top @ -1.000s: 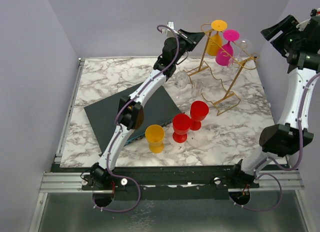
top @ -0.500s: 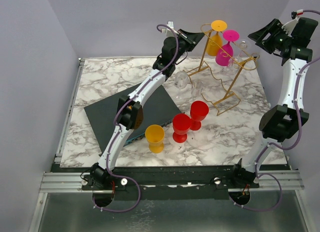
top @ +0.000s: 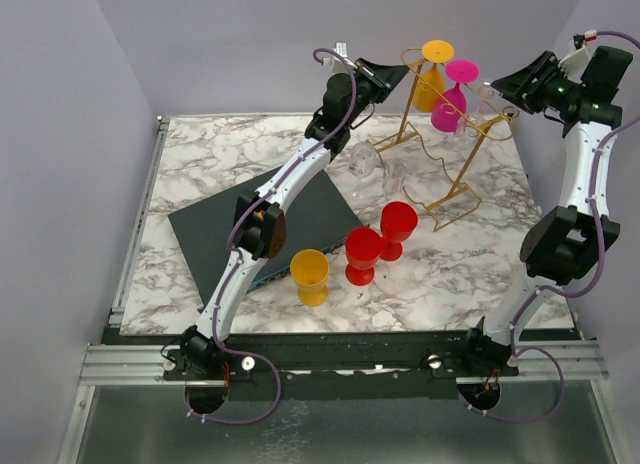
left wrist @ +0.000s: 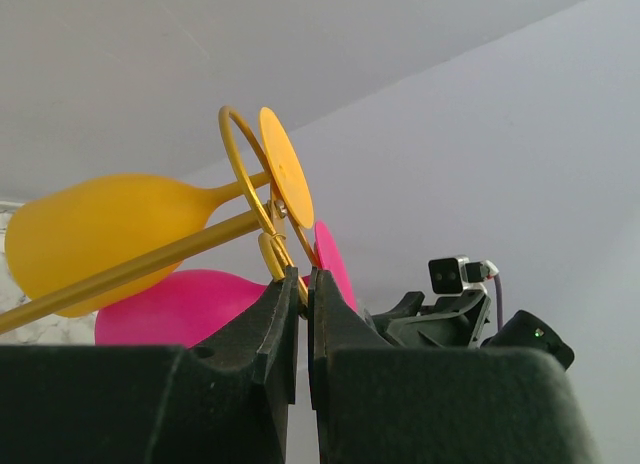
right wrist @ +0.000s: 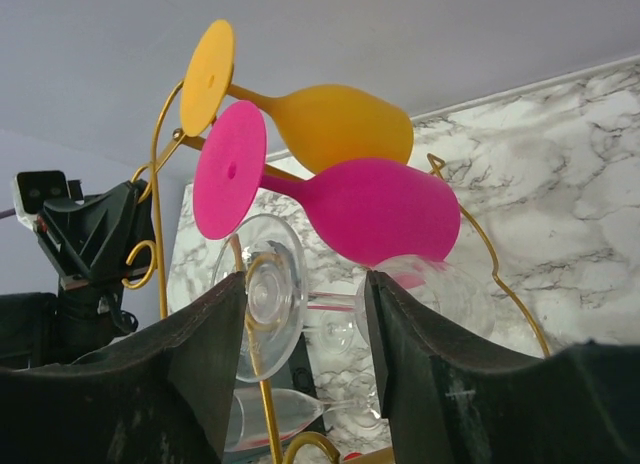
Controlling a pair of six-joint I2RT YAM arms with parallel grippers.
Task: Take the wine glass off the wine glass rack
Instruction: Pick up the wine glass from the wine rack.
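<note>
**Reach step: right jaws lining up on the hung clear glass, left arm bracing the rack**

- Wine glass rack (top: pixel 455 149) is standing at the far right of the worktop (top: pixel 200 164); three glasses are hanging from its rails: yellow glass (top: pixel 432 79), pink glass (top: pixel 452 99), and a clear wine glass (right wrist: pixel 270 284) nearest the right arm.
- Left gripper (left wrist: pixel 303 279) is sitting at the rack's top scroll end; its jaws are drawn almost together with the thin gold wire between the tips, so it seems to be steadying the frame.
- Right gripper (right wrist: pixel 305 294) is hovering just beside the rack; its jaws are standing wide apart, holding nothing, and are framing the clear glass's stem in the right wrist view.
- Judgement: the grasp is not yet made and the glass is on the rack; I am reading this as the pre-grasp stage.
- Orientation: the clear glass is hanging inverted; in the top view the coloured feet are sitting uppermost, with the bowls below. In the right wrist view its long axis is running across the frame, foot at left, bowl at right, parallel to the pink glass's stem just above.
- Next move, as I judge it: advancing the open jaws around the stem, closing gently, then sliding the foot along the rails toward their open end; lifting straight up would likely be catching the foot on the wire; the pink bowl is hanging close, so clearance is looking tight.
</note>
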